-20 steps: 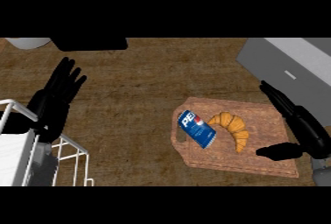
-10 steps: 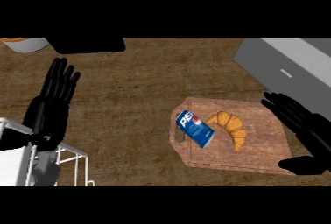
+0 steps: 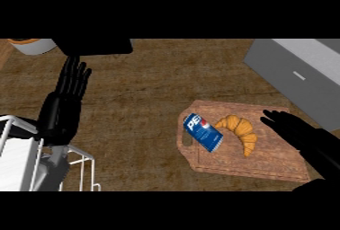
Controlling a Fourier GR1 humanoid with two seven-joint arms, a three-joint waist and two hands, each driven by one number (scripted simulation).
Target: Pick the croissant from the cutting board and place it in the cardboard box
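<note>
the cutting board (image 3: 266, 164) is taken as the landmark, and it lies on the brown counter (image 3: 153, 99). far to the left of the board, a white wire rack (image 3: 26, 152) is seen at the lower left corner. just above the rack, the left hand (image 3: 63, 105) is held up with its fingers straight and open, and nothing is held in it. up at the top left, well away from the board, a pale round thing with an orange top (image 3: 30, 45) is partly cut off by the edge. on the left part of the board, a blue can (image 3: 203, 132) is laid on its side, tilted. right beside the can, near the middle of the board, the croissant (image 3: 240, 132) is found, curved and golden, and it is not touched by any hand. over the right part of the board, the right hand (image 3: 299, 137) is spread flat with its fingers open and relaxed, close to the croissant but apart from it. above and to the right of the board, a grey box (image 3: 299, 76) is seen.
</note>
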